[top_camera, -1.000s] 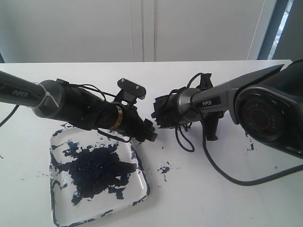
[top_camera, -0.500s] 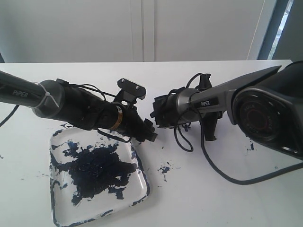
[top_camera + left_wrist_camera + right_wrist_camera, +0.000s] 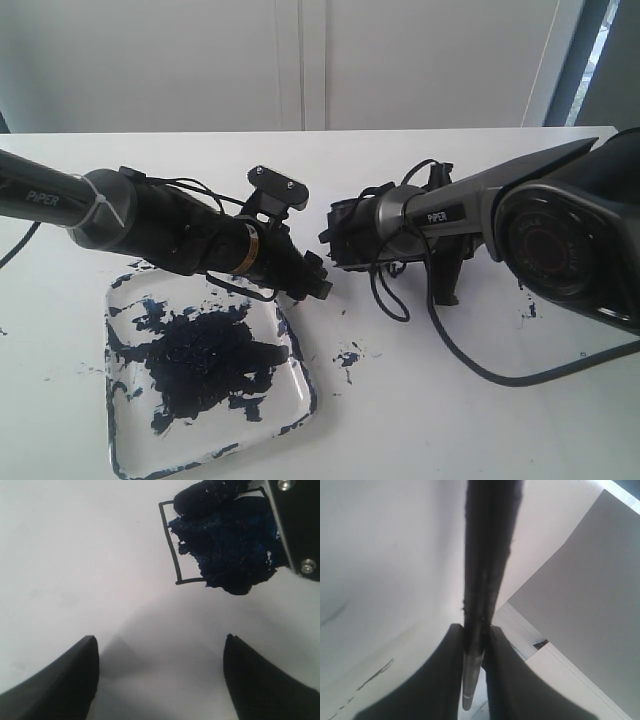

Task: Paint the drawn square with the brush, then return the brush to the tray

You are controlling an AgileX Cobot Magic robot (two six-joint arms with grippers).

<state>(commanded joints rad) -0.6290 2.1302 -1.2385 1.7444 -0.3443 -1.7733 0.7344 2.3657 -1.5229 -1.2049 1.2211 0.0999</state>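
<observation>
Blue-black paint fills most of the drawn square (image 3: pixel 220 540), with a bare strip along one outlined edge. Painting looks nearly done, but I judge more painting on the square to be the move at hand. The brush (image 3: pixel 487 555) is pinched between the narrow jaws of the right gripper (image 3: pixel 475 630). Its long dark handle runs straight through the grip and past the lens, and I cannot tell which end carries the bristles. In the exterior view the right gripper sits beyond the tray's far right corner, apart from it, over the white table (image 3: pixel 450 420). From there the tray lies toward the camera and to the left arm's side, so the brush must later travel that way and settle with its length inside the rim. The left gripper (image 3: pixel 160 640) stands wide and empty by the tray's far edge, nearer to it — yet the right arm has the brush. The square lies just past the left gripper, beyond the tray.
</observation>
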